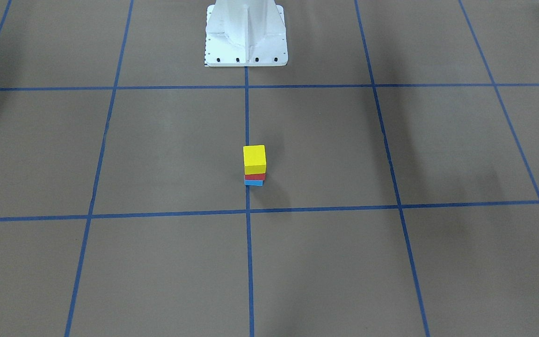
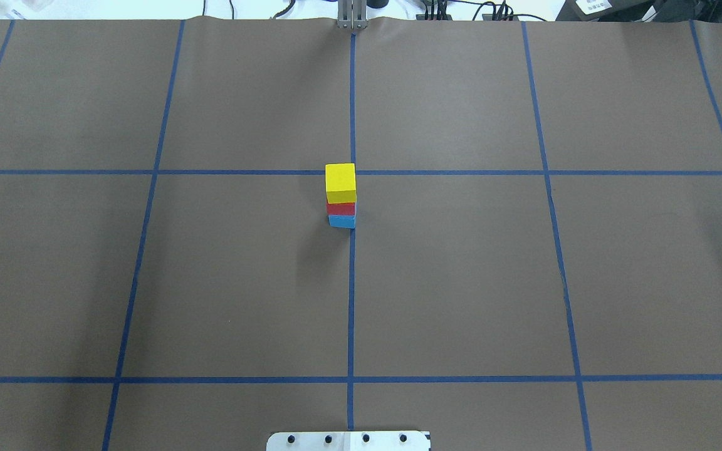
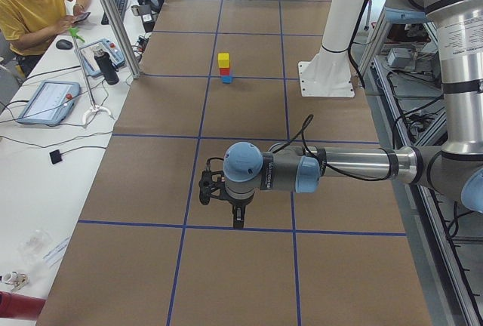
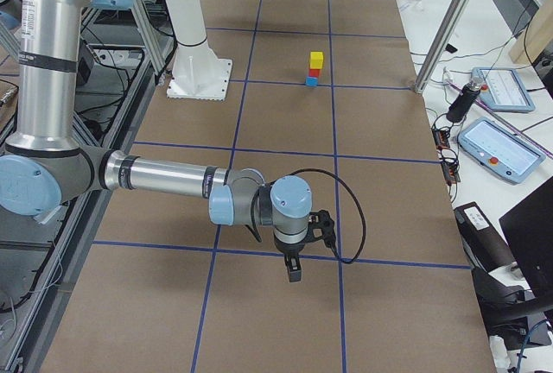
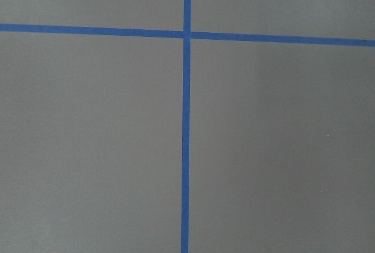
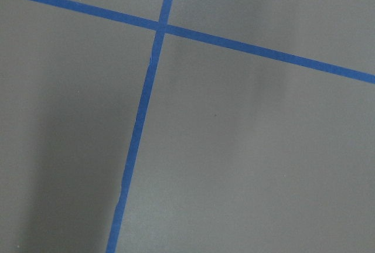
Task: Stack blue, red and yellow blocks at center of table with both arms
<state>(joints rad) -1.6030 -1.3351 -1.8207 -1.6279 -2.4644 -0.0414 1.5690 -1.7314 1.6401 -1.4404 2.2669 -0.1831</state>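
Note:
A stack stands at the table's centre: a blue block (image 2: 341,222) at the bottom, a red block (image 2: 341,208) on it, a yellow block (image 2: 341,181) on top. The stack also shows in the front view, with the yellow block (image 1: 254,159) uppermost, and far off in both side views (image 3: 224,68) (image 4: 314,69). My left gripper (image 3: 238,220) shows only in the exterior left view, far from the stack; I cannot tell if it is open or shut. My right gripper (image 4: 293,271) shows only in the exterior right view, also far from the stack; I cannot tell its state.
The brown table cover (image 2: 461,282) carries a grid of blue tape lines. The white robot base (image 1: 246,35) stands at the table's near edge. An operator (image 3: 38,9) sits beyond the table, with tablets and a bottle (image 3: 106,66) on a side bench.

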